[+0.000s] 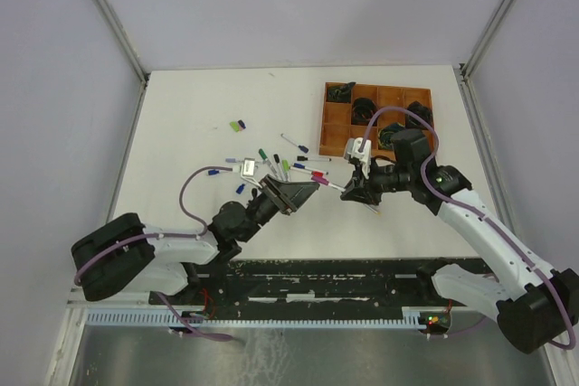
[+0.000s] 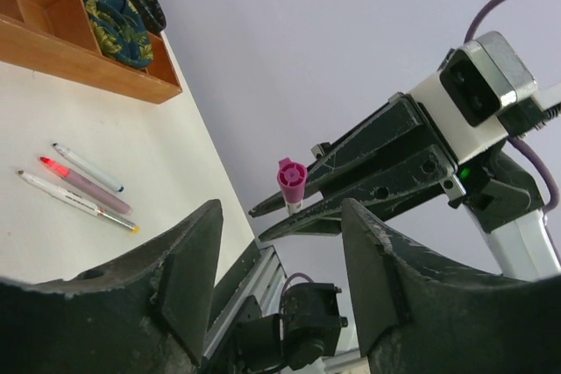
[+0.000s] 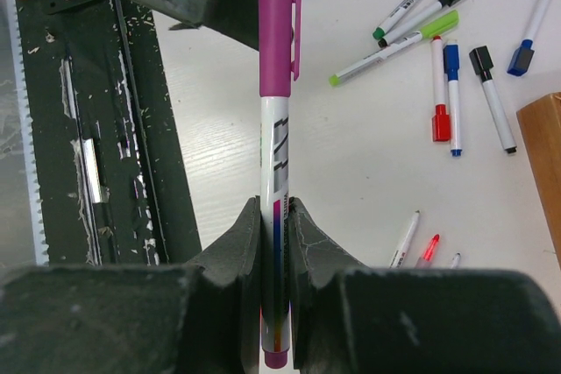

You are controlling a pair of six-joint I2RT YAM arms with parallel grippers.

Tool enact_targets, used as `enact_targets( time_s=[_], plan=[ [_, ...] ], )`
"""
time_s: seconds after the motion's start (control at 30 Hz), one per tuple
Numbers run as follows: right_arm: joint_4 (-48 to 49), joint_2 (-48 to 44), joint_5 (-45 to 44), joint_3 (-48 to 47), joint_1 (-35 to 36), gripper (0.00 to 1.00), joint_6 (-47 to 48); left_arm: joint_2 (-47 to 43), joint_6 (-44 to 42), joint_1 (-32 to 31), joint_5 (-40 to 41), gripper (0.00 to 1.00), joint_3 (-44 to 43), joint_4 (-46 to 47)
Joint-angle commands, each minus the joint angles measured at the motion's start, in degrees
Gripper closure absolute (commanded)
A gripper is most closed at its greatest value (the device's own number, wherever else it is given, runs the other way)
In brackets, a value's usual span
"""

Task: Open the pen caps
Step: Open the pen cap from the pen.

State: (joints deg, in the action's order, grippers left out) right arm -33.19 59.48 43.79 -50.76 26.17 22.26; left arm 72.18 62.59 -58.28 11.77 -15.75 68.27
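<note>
White table (image 1: 199,133), loose pens (image 1: 285,165) scattered. Right gripper (image 3: 274,216) clenched on 1 pen (image 3: 273,146), magenta cap (image 3: 276,32) on. Left gripper (image 2: 280,213) released, jaws apart, just beside that cap.

btwn jaws: pink-cap pen (image 3: 273,172) blocks | centre: loose pens (image 1: 284,166) | far R: tray (image 1: 324,124) | far L: bare table (image 1: 181,119)

A brown wooden compartment tray (image 1: 323,124) sits at the far right of the white counter (image 1: 194,101). Several compartments hold dark rolled bundles (image 2: 118,31), one patterned teal and yellow. A scuffed black rail (image 1: 317,277) lines the counter's near edge.
</note>
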Motion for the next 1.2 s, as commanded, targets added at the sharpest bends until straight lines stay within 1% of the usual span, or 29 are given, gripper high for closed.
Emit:
enact_targets(
  time_s=[0.0, 0.07, 0.1, 0.23, 0.43, 0.6, 0.67, 0.73, 0.77, 0.83, 0.9, 0.97, 1.07, 1.17],
  plan=[
    [2.68, 0.35, 0.3, -0.04, -0.13, 0.98, -1.42, 3.56, 3.18, -0.41, 3.68, 0.38, -3.48, 7.44],
    [2.61, 0.39, 0.25, -0.01, -0.12, 0.98, -1.24, 5.19, 3.54, -0.41, 3.76, 0.41, -4.4, 8.11],
    [2.54, 0.39, 0.22, -0.03, -0.03, 0.98, -1.17, 6.08, 3.69, -0.36, 3.95, 0.45, -4.72, 8.79],
    [2.43, 0.53, 0.16, 0.1, -0.12, 0.98, -0.74, 8.81, 4.08, -0.35, 4.63, 0.52, -5.64, 11.27],
    [2.38, 0.62, -0.24, 0.07, -0.12, 0.98, -0.64, 10.34, 4.34, -0.39, 4.12, 0.62, -7.15, 10.69],
    [2.25, 0.95, -0.55, 0.01, -0.07, 0.99, -0.67, 11.04, 4.56, -0.37, 3.62, 0.75, -7.7, 10.44],
    [2.25, 0.93, -0.55, -0.08, -0.03, 0.98, -0.65, 11.01, 4.57, -0.37, 3.68, 0.83, -7.77, 10.39],
    [2.21, 0.89, -0.59, -0.11, -0.09, 0.98, -0.66, 10.65, 4.54, -0.3, 4.26, 0.95, -7.45, 10.31],
    [2.17, 0.9, -0.63, -0.1, -0.07, 0.98, -0.71, 10.26, 4.61, -0.27, 4.97, 0.97, -7.17, 10.28],
    [2.09, 0.81, -0.92, -0.13, -0.03, 0.98, -0.56, 8.88, 4.77, 0.23, 6.82, 0.97, -6.01, 10.31],
    [1.9, 0.73, -1.3, -0.21, -0.06, 0.98, -0.55, 6.34, 5.52, 1.86, 7.97, 0.97, -4.37, 10.15],
    [1.58, 0.64, -1.38, -0.39, -0.05, 0.98, -0.25, 3.32, 7.1, 5.21, 7.5, 0.97, -2.72, 8.93],
    [1.11, 0.55, -1.76, -0.58, -0.06, 0.98, -0.05, -2.01, 8.65, 12.52, 6.15, 0.97, -0.28, 5.44],
    [0.18, 1.12, -1.71, -1.04, -0.1, 0.98, 0.36, -7.99, 9.03, 18.34, 4.63, 0.97, 0.65, -0.51]
  ],
)
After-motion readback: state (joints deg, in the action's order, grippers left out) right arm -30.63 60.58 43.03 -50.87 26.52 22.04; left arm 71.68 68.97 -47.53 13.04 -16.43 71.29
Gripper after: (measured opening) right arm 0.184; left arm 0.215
